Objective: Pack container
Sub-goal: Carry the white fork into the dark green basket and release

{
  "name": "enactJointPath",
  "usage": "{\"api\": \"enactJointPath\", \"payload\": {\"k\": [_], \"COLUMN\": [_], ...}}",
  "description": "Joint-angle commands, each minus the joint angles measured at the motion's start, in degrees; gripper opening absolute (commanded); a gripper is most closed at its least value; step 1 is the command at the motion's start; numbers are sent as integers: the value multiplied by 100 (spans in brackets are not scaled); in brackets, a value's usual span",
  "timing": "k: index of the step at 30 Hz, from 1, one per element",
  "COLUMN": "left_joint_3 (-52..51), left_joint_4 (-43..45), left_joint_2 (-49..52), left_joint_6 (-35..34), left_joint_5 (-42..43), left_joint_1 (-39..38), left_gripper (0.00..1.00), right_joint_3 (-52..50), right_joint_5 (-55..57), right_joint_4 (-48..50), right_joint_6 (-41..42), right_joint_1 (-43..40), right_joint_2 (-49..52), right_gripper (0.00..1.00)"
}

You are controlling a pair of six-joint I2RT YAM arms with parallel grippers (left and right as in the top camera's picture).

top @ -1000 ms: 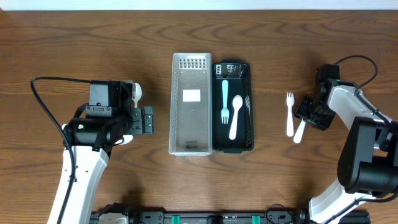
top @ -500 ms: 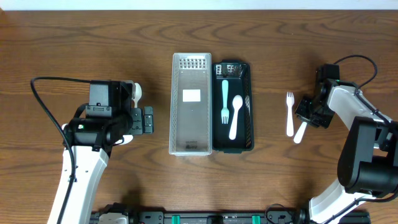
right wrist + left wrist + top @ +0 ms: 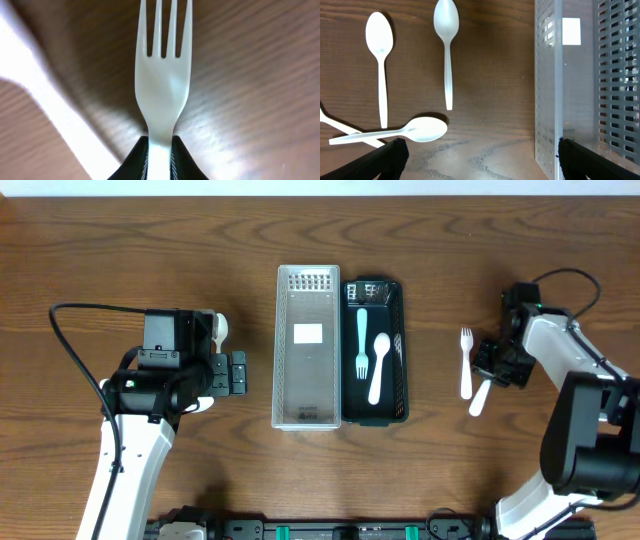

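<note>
Centre of the desk (image 3: 100, 240): a slotted bin (image 3: 310, 385) with a white label showing in it. Touching its right side, a black tray (image 3: 402, 350) holds a teal fork (image 3: 361, 340) and a spoon (image 3: 378, 368), side by side.

Well right, a white fork (image 3: 466, 363) and second fork (image 3: 480, 393) lie on the wood. The right pincer (image 3: 160, 156) is clamped on the second fork's handle.

Over left, the left pincer (image 3: 482, 160) is spread wide above three loose spoons (image 3: 446, 55), one lying crosswise. Overhead, the arm hides them. A white blur crosses the right wrist view, too soft to name.
</note>
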Motion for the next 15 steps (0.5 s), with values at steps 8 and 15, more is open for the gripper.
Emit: {"api": "enactJointPath", "payload": {"k": [8, 15], "left_joint_3": [101, 101], "left_joint_4": [-15, -15], "left_joint_2": [2, 2], "left_joint_6": [-13, -13], "left_joint_5": [20, 20], "left_joint_1": [31, 31], "left_gripper": [98, 98], "right_joint_3": [2450, 2380], "right_joint_5": [-92, -46], "right_joint_4": [-944, -713], "right_joint_6": [109, 798], "right_joint_1": [1956, 2966], "right_joint_2": [-1322, -975], "right_gripper": [1, 1]}}
